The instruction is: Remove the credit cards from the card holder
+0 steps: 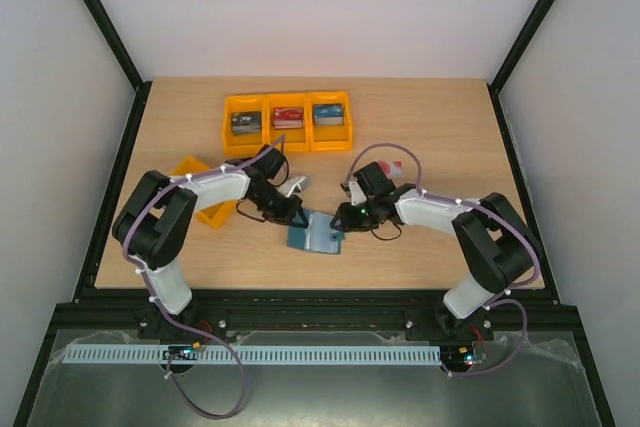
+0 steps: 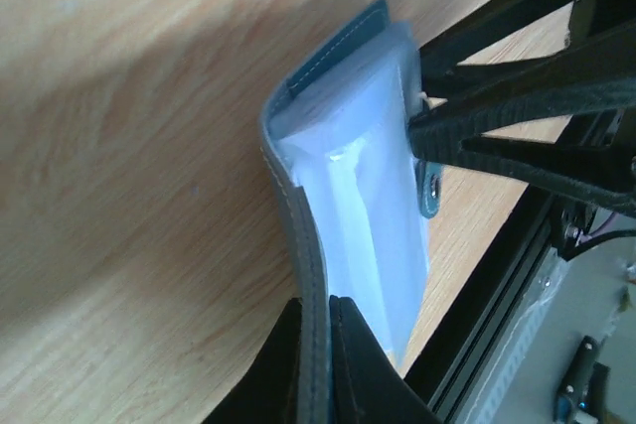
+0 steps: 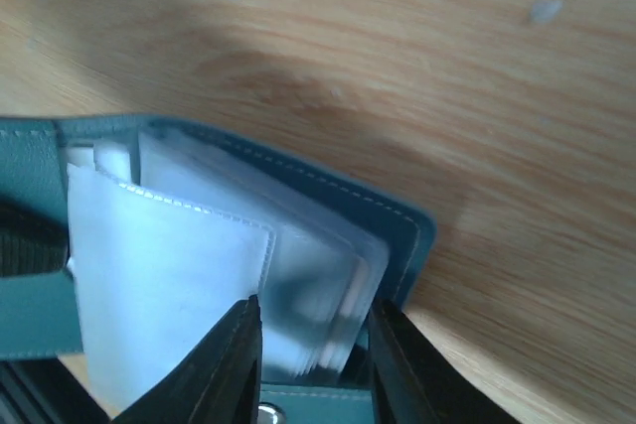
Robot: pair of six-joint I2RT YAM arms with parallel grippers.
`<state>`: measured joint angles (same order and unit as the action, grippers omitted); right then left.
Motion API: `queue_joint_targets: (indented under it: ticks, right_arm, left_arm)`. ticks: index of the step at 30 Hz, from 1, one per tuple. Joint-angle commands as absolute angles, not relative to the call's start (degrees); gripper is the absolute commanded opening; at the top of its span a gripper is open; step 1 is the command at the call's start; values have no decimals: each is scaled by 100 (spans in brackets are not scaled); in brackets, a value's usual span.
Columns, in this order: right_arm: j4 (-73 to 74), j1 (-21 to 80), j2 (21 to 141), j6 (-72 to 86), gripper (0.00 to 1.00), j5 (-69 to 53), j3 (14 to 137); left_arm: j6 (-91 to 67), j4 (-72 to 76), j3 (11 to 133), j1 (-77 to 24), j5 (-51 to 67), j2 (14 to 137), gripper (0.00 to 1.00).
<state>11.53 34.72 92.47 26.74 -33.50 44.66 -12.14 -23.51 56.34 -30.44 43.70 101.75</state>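
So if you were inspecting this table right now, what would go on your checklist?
Surface: wooden table, pale grain.
Job's things: teal card holder held open between the arms, pale pockets showing; no cards can be made out inside.
Clutter: three orange bins in a row at the far side, each holding something small; fourth orange bin by the left arm.
Grippers: left gripper shut on the holder's cover edge; right gripper straddles the pockets, grip unclear.
Cables: purple cables along both arms, looping below the bases.
Surroundings: white walls, black frame.
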Motion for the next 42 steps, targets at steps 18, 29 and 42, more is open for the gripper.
queue_joint_targets:
  ticks: [18, 29, 42]
  right_arm:
    - [-216, 2443, 6091, 528, 89, -4795, 4985]
    - [-238, 2443, 6053, 408, 93, -4845, 5527]
    - [256, 2443, 6029, -126, 85, -4411, 5815]
  left_arm:
    - [2472, -6443, 10568, -2739, 3644, 8763, 2]
    - [2679, -6650, 11283, -2854, 3774, 8681, 2]
    - [2934, -6855, 11401, -2920, 3848, 8584, 2]
